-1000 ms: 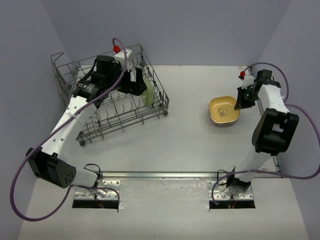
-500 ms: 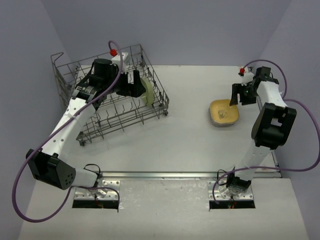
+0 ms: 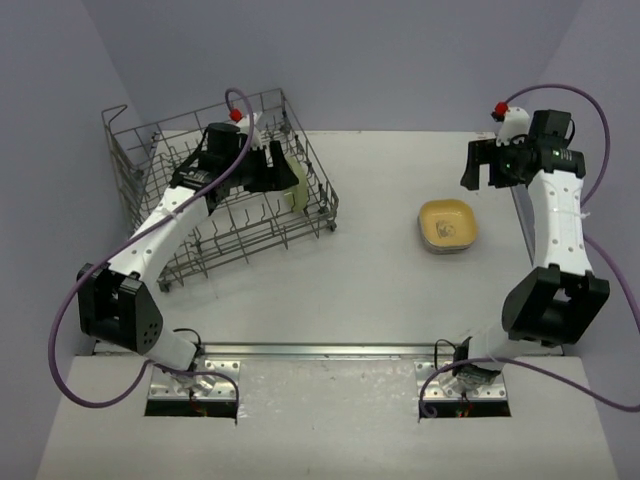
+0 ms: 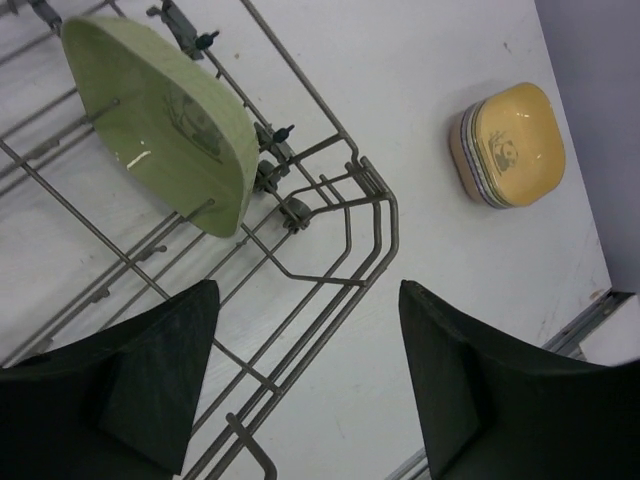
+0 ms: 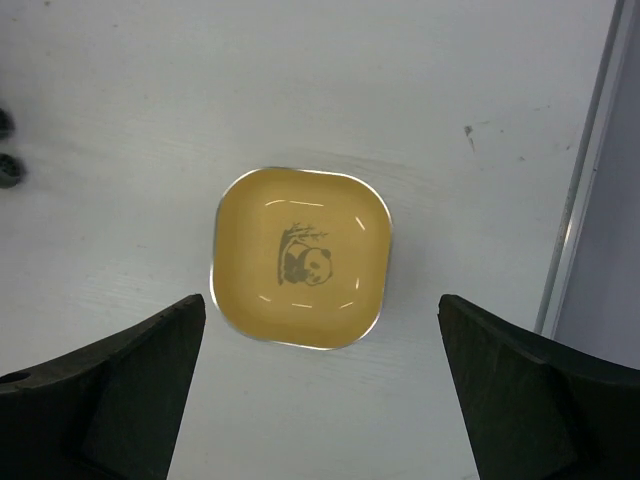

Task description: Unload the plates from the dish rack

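Observation:
The grey wire dish rack (image 3: 170, 215) stands at the left of the table. One pale green plate (image 3: 298, 188) stands on edge between its tines near the right side, and shows large in the left wrist view (image 4: 165, 120). My left gripper (image 3: 278, 172) hangs open just over the rack beside that plate, nothing between its fingers (image 4: 310, 385). A stack of plates with a yellow panda plate on top (image 3: 448, 225) rests on the table at the right (image 5: 300, 258) (image 4: 508, 145). High above and behind the stack, my right gripper (image 3: 487, 166) is wide open and empty (image 5: 320, 395).
The rack's corner wires (image 4: 350, 270) run directly under the left fingers. A metal strip (image 5: 585, 180) marks the table's right edge close to the stack. Two dark rack wheels (image 5: 8, 170) peek in at the left of the right wrist view. Walls close in behind and on both sides.
My right gripper opened, left the yellow plate on the stack and rose up and back. The left gripper shifted a little right in the rack towards the green plate, its jaws narrower.

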Action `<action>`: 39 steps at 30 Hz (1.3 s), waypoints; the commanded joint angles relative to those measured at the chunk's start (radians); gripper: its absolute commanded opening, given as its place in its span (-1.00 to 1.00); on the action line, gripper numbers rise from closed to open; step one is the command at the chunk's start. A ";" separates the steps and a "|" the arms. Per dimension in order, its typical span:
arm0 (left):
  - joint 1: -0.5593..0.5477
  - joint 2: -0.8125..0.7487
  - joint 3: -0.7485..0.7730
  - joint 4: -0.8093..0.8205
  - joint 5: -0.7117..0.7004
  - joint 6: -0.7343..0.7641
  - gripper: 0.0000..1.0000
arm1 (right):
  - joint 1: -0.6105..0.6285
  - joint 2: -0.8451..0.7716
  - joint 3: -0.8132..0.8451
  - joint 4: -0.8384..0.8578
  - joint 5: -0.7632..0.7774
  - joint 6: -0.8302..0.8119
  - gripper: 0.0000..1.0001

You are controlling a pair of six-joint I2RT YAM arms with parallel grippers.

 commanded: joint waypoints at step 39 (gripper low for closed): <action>0.080 0.218 -0.061 0.620 0.386 -0.253 -1.00 | 0.129 -0.300 -0.284 -0.018 -0.155 0.093 0.98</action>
